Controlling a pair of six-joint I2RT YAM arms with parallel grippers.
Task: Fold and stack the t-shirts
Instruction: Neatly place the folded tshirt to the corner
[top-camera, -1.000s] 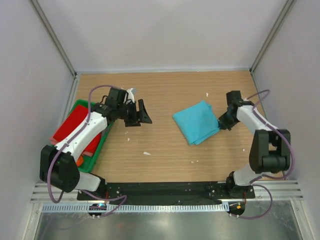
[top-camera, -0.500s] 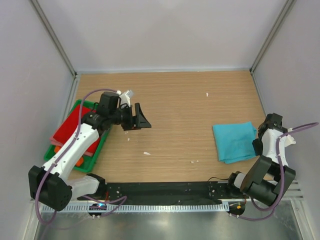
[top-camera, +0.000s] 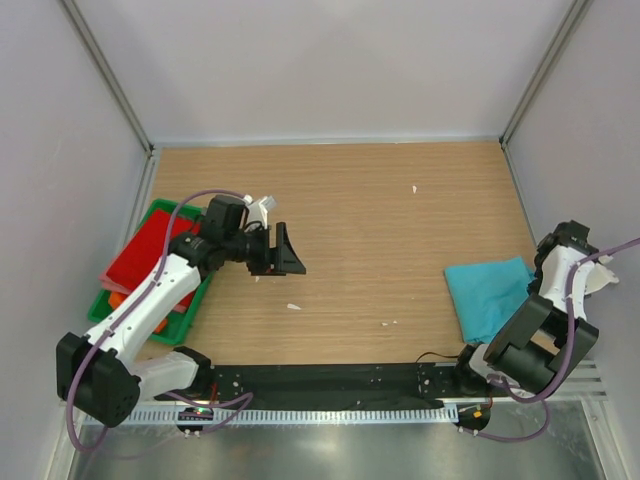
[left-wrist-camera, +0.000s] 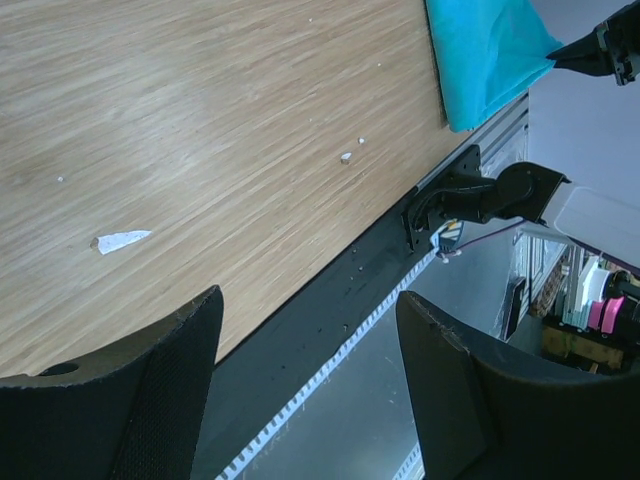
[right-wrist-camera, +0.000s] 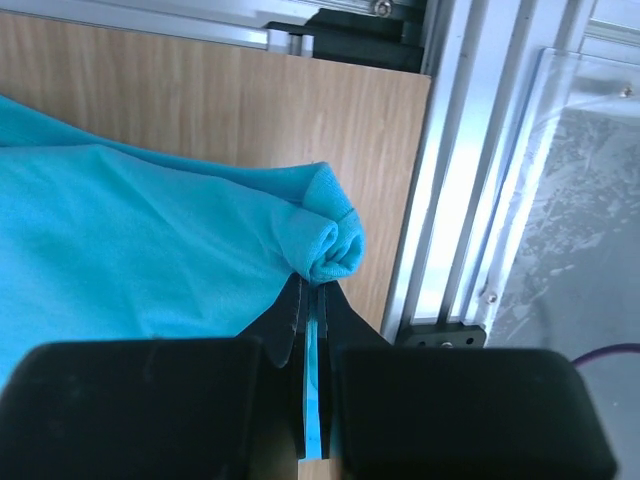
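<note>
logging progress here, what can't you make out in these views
Top view: the orange shirt shows only as slivers under the red shirt and the left arm.
Top view: the right arm covers the near right part of the turquoise shirt and hides the right gripper; both wrist views show it shut on the cloth.
Left wrist view: the top edge cuts the turquoise shirt off.

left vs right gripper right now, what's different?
Left gripper is open and empty; right gripper is shut on the turquoise t-shirt's bunched edge. Left gripper hovers over bare table; right gripper sits at the table's right edge. Both have black fingers.
</note>
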